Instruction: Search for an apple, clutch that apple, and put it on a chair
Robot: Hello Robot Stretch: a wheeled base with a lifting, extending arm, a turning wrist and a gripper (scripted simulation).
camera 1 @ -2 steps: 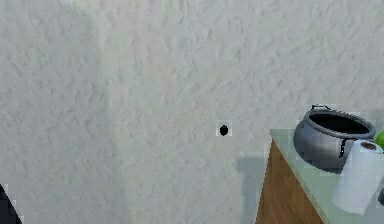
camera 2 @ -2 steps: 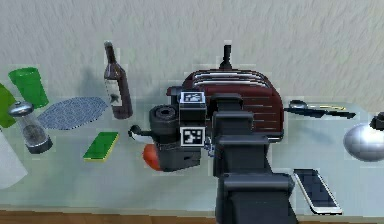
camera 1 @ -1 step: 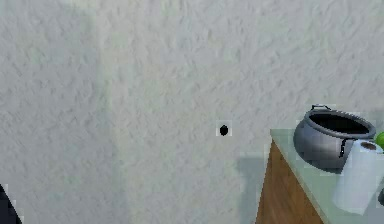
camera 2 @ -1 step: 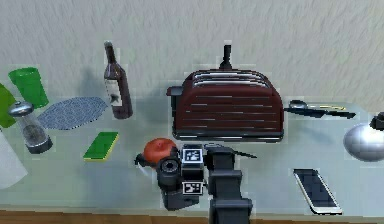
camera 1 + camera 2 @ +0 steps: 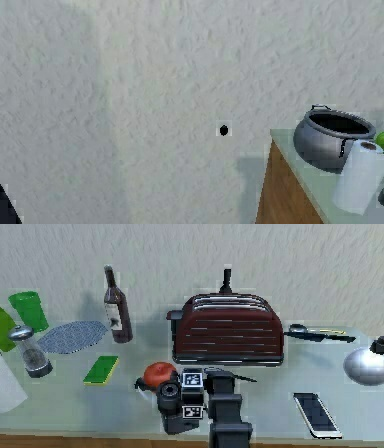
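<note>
Pale tabletop [image 5: 270,389], well stocked.
On it: green cup [image 5: 28,309], dark bottle [image 5: 117,306], grey round plate [image 5: 75,336], shaker [image 5: 36,356], flat green pad [image 5: 100,370], red toaster [image 5: 228,329] at centre with a red round fruit [image 5: 158,374] before it, phone [image 5: 317,413] near the front edge, paper roll [image 5: 360,175], grey pot [image 5: 333,137].

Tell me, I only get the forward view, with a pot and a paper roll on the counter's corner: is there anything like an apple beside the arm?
Observer: Yes. In the arm side view a red round thing lies on the counter, in front of a red toaster.
Operator: Is the arm holding it?
Observer: I cannot tell. The gripper is right at it.
Operator: Anything else close by?
Observer: A flat green pad lies to its left in that view.
</note>
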